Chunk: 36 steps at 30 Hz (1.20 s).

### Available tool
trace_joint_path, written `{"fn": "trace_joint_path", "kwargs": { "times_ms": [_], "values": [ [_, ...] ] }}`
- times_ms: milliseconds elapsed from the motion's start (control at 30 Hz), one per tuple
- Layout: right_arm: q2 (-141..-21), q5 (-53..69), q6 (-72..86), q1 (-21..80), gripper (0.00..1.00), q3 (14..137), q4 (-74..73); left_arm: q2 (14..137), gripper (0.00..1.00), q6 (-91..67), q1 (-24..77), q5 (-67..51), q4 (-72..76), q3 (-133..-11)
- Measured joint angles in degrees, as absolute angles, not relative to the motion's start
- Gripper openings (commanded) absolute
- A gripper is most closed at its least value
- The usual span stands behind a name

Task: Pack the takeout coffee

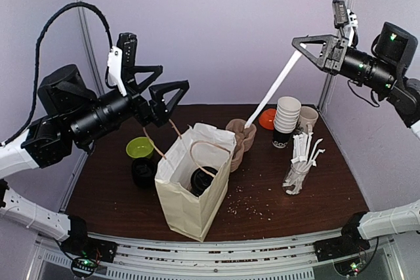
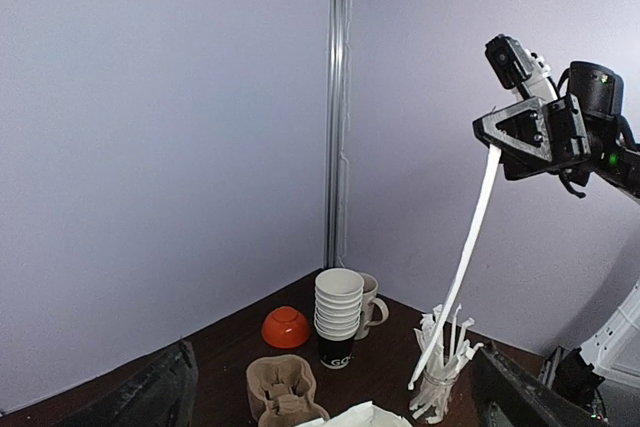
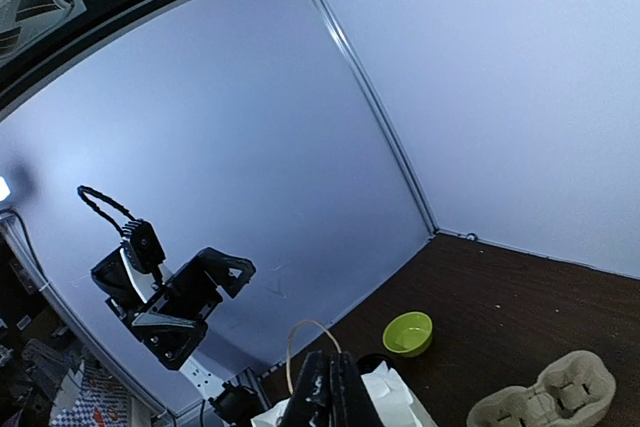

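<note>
Top external only: coffee (image 1: pixel 201 179) in bag (image 1: pixel 186 209)

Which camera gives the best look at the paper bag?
Top external: the whole paper bag stands open there. Left wrist shows only a sliver of its rim at the bottom edge; right wrist catches just its top.

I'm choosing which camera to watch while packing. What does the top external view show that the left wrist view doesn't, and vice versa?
Only top external: the takeout coffee, its black lid showing inside the paper bag; the green bowl; the black lid stack. Only left wrist: the handle of the mug. Both: the right gripper shut on a long white straw, the cup stack, the orange bowl, the cardboard carrier and the straw jar.
</note>
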State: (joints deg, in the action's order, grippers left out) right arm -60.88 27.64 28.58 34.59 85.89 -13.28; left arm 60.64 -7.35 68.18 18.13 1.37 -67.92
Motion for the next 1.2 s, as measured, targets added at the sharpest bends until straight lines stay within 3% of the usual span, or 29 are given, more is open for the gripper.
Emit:
{"fn": "trace_joint_path", "kwargs": {
  "times_ms": [433, 833, 1200],
  "values": [
    [-65.34, 34.35, 36.8, 40.58, 0.0, 81.25, 6.96, 50.72, 0.98, -10.7, 68.18, 21.26, 2.94, -58.46],
    [-77.36, 35.16, 38.37, 50.13, 0.0, 80.82, 7.97, 46.48, 0.98, -15.29, 68.18, 25.45, 0.23, -53.12],
    [-83.31, 35.48, 44.31, 52.27, 0.0, 69.43, 13.65, 39.46, 0.98, -21.45, 68.18, 28.73, -6.2, -48.31]
  ]
}}
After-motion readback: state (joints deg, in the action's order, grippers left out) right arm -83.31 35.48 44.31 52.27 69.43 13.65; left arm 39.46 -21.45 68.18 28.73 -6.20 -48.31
